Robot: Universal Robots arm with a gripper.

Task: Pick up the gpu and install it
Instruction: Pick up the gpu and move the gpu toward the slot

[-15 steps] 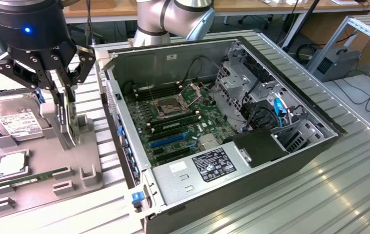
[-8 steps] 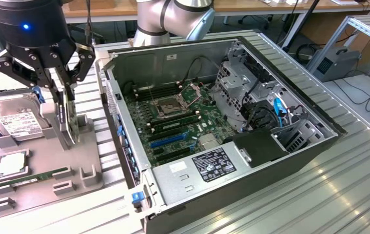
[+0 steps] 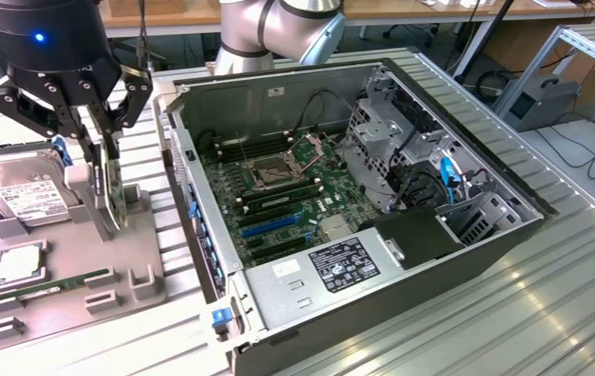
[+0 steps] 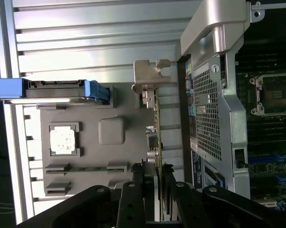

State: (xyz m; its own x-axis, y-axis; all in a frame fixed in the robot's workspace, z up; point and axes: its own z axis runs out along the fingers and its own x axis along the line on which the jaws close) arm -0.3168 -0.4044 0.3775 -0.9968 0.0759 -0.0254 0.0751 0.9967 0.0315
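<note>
The ribbed metal surface (image 3: 559, 313) carried an open computer case (image 3: 402, 309) lying on its side, motherboard up. Beside it, on the exterior view's left, sat a grey parts tray (image 3: 67, 309) with a hard drive (image 3: 25, 192), a processor (image 3: 20, 265) and a RAM stick (image 3: 52, 285). The gpu (image 3: 109, 207) stood on edge over the tray, just outside the case wall. The tool (image 4: 155, 180) was closed partway, its fingers pinching the card's two faces.
</note>
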